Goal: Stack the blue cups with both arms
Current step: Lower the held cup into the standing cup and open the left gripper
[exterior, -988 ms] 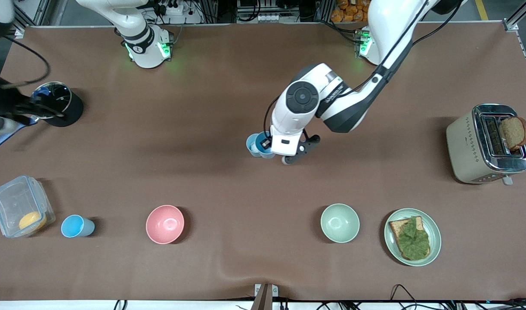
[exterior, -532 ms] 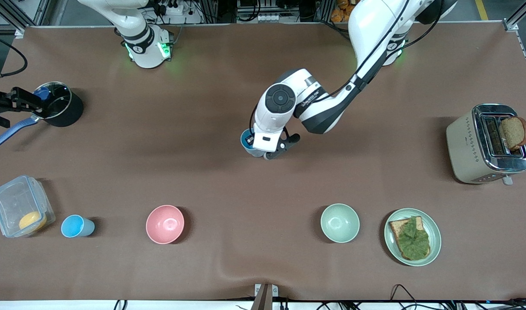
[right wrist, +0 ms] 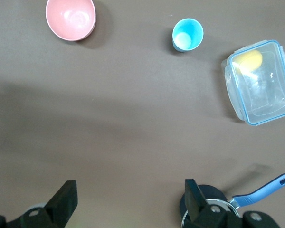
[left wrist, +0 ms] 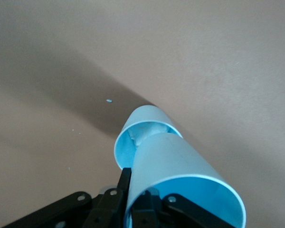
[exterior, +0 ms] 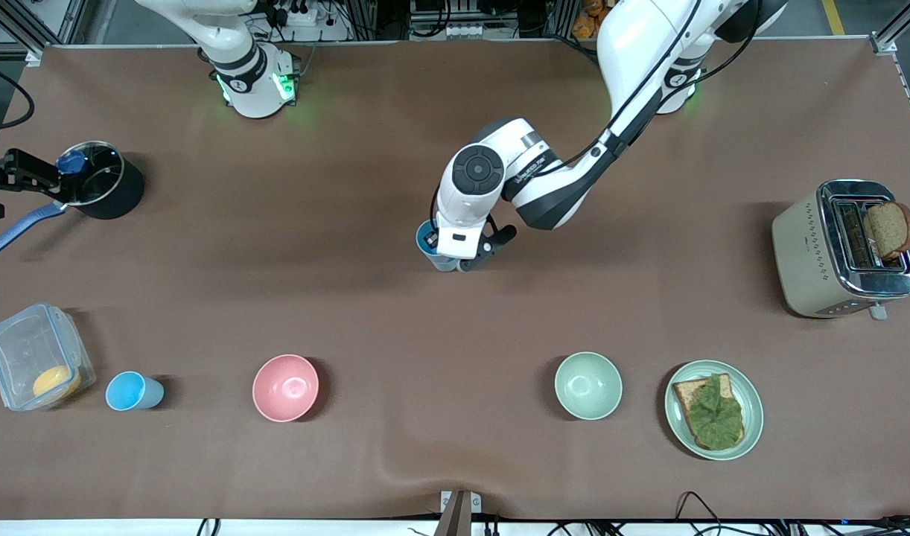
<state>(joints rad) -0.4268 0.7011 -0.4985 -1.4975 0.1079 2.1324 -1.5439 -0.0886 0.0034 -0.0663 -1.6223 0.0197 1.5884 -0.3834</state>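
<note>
My left gripper is shut on the wall of a blue cup, one finger outside and one inside. The held cup's base sits in the mouth of a second blue cup at the middle of the table. In the front view both show as one blue shape, mostly hidden under the wrist. A third blue cup stands upright near the front camera at the right arm's end, also in the right wrist view. My right gripper is open and empty in the air beside the black pot.
A clear lidded box stands beside the third cup. A pink bowl, a pale green bowl and a plate with toast line the near side. A toaster stands at the left arm's end.
The left gripper carried its cup toward the right arm's end and into the second cup; the two were side by side before. The right gripper drew back off the pot toward the table's end.
</note>
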